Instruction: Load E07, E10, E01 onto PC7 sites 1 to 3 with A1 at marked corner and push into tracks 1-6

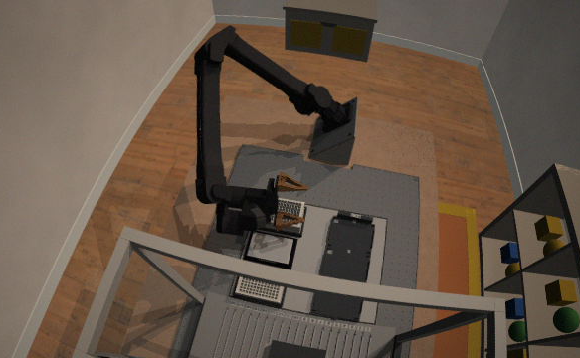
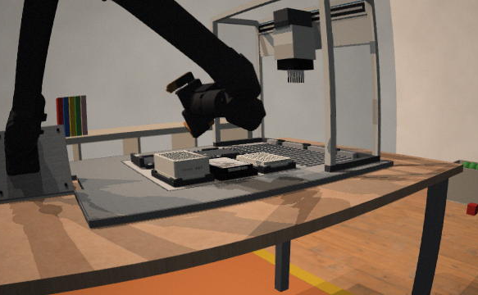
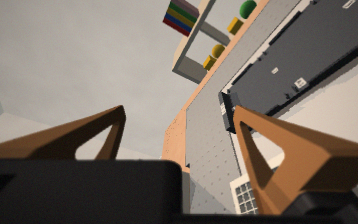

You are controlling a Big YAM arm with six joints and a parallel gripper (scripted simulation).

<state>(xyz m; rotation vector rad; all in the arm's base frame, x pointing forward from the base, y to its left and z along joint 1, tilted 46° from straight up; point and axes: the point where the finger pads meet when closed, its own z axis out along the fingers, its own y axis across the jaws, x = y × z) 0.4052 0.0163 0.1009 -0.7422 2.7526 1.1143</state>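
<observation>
Exterior view shows the gripper [image 2: 185, 104] hanging well above the row of three plates, its orange fingers spread wide apart and holding nothing. The tall pale deep-well block [image 2: 181, 165] sits in the nearest nest, at the left of the row. Just beside it to the right lies the black-framed 384-well plate [image 2: 231, 167], and farther right the white 96-well plate [image 2: 266, 159]. From the top view, the long dark carrier [image 1: 346, 249] lies on the pale apron [image 1: 314, 234] to the right of the nests, its sites bare. The ribbed rails [image 1: 270, 330] lie beyond it under the grey frame [image 1: 290, 278].
</observation>
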